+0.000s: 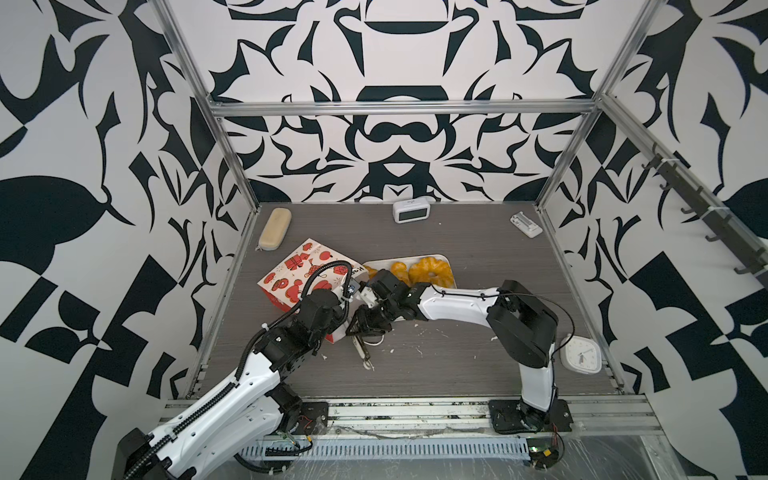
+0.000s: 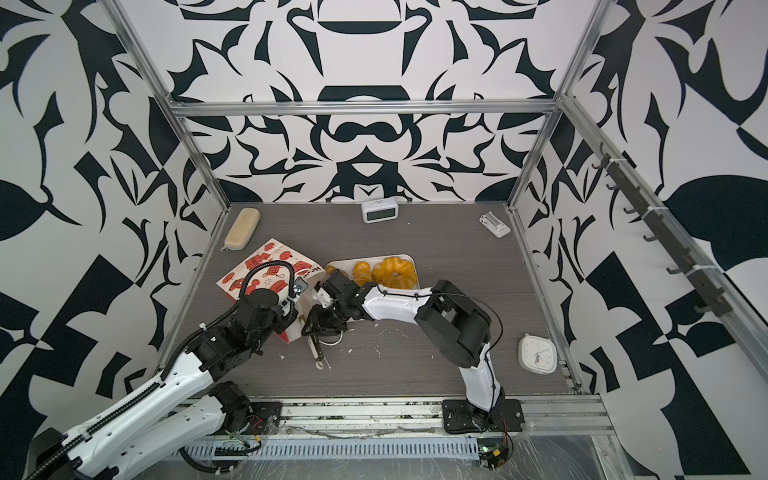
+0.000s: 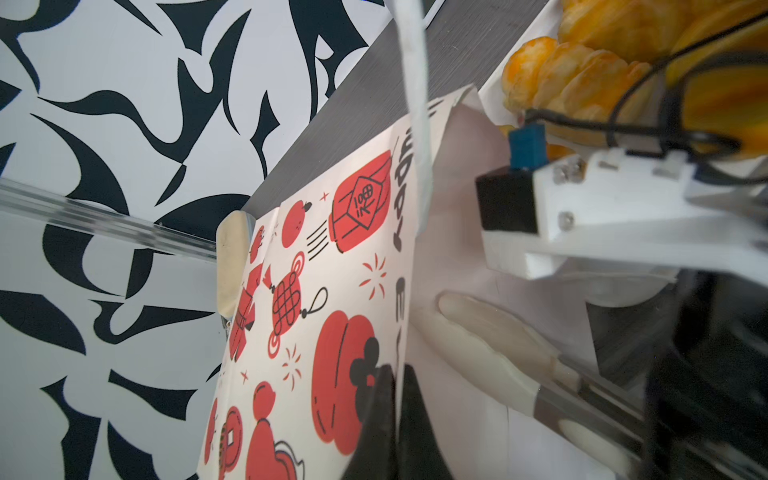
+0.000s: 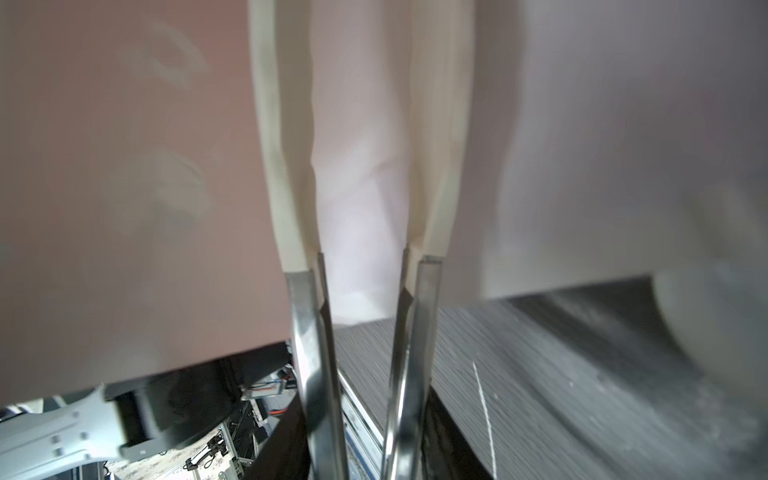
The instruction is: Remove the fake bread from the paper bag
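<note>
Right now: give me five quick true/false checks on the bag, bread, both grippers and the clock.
1. The paper bag lies on its side on the table. True.
2. The large ring pastry sits on the white tray. True.
3. The right gripper holds a croissant. False: it holds a pair of tongs, their tips apart inside the bag, with nothing between them.
4. The left gripper hangs open over the tray. False: it is shut on the bag's rim.
5. The digital clock stands at the table's near edge. False: it stands at the far edge.
</note>
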You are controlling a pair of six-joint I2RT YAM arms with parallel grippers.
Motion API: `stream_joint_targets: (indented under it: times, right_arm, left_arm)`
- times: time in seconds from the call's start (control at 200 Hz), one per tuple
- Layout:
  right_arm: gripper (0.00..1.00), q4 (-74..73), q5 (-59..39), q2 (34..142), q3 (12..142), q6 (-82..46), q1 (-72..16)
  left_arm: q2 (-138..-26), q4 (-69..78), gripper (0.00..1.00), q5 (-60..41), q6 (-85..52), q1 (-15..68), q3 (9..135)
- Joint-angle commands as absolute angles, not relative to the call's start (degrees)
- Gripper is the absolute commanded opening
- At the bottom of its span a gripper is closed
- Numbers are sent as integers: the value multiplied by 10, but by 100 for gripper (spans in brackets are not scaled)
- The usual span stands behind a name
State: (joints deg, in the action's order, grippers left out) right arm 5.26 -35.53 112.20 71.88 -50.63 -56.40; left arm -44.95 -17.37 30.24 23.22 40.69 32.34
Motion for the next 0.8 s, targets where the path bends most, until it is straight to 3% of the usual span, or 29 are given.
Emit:
stream_joint_targets:
  times: [0.0, 0.795]
  right_arm:
    - [41, 20, -338, 1069, 716, -513, -585]
    - [42, 4, -328, 1160, 814, -510, -560]
  left_arm:
    - [-447, -157, 0, 306, 220, 407, 336]
    - [-373, -173, 0, 256, 236, 407, 310]
